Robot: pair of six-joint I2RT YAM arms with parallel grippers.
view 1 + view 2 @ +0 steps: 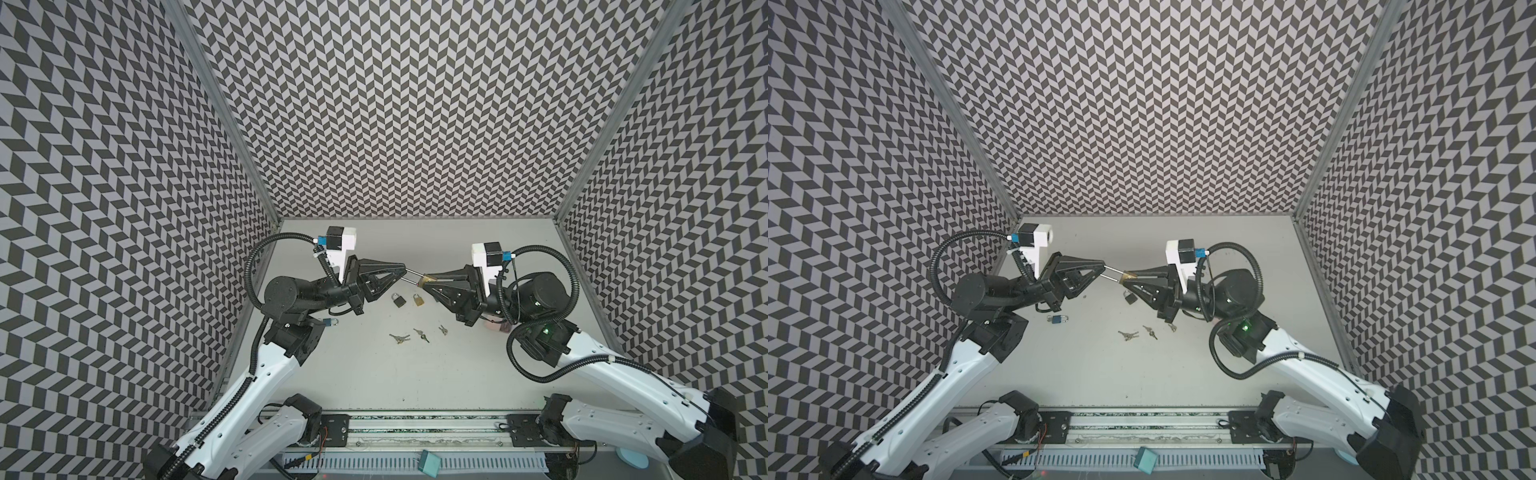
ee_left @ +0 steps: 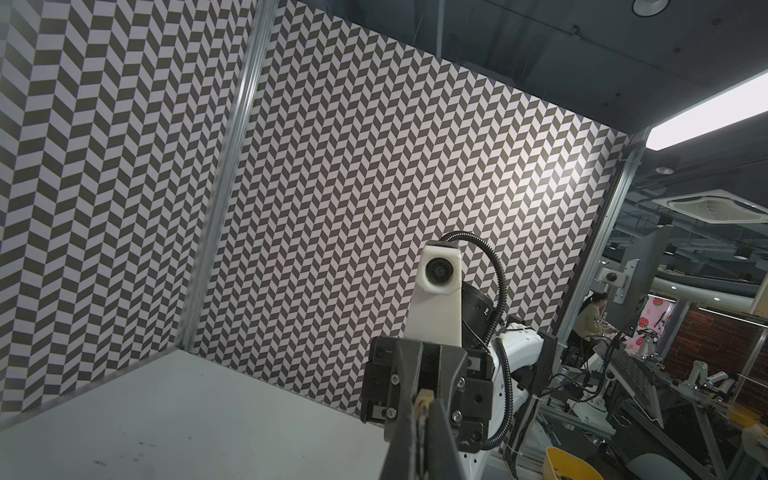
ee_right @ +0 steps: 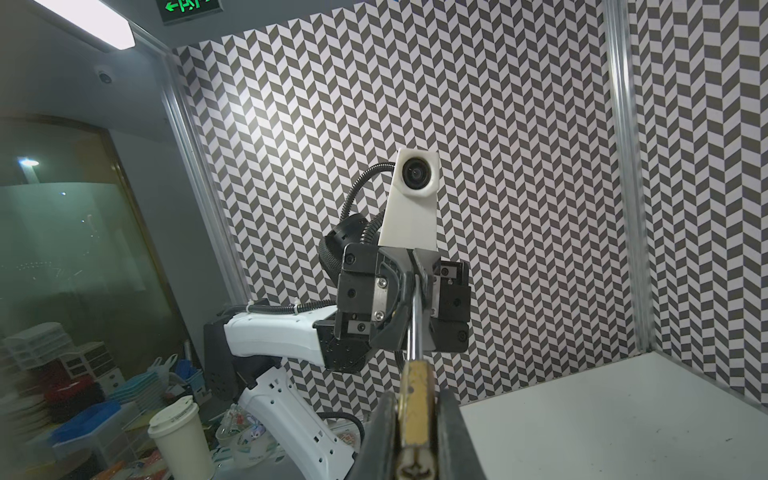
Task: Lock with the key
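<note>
Both top views show the left hand and the right hand meeting tip to tip above the middle of the table. A long-shackle padlock is raised between them, clear of the surface. The left hand is pressed together on the silver shackle, and the right hand pinches the brass body. Below them on the table lies a dark padlock, and in a top view a small brass padlock lies just beside it. A blue padlock lies just beside the left arm. Nearer the front edge, three bunches of keys lie in a loose row, apart from every lock and from both hands.

Left wrist view: the left hand's fingers rise from the lower edge, closed tight. They point at the right hand, whose jaws narrow onto a pale sliver of the padlock. The shackle is hidden between the fingers.

Right wrist view: the right hand clamps the padlock's brass body by its flat sides, a finger touching each. The shackle runs straight away to the left hand, whose jaws are closed on its far end. The keyhole end nearest the camera is too blurred to read.
</note>
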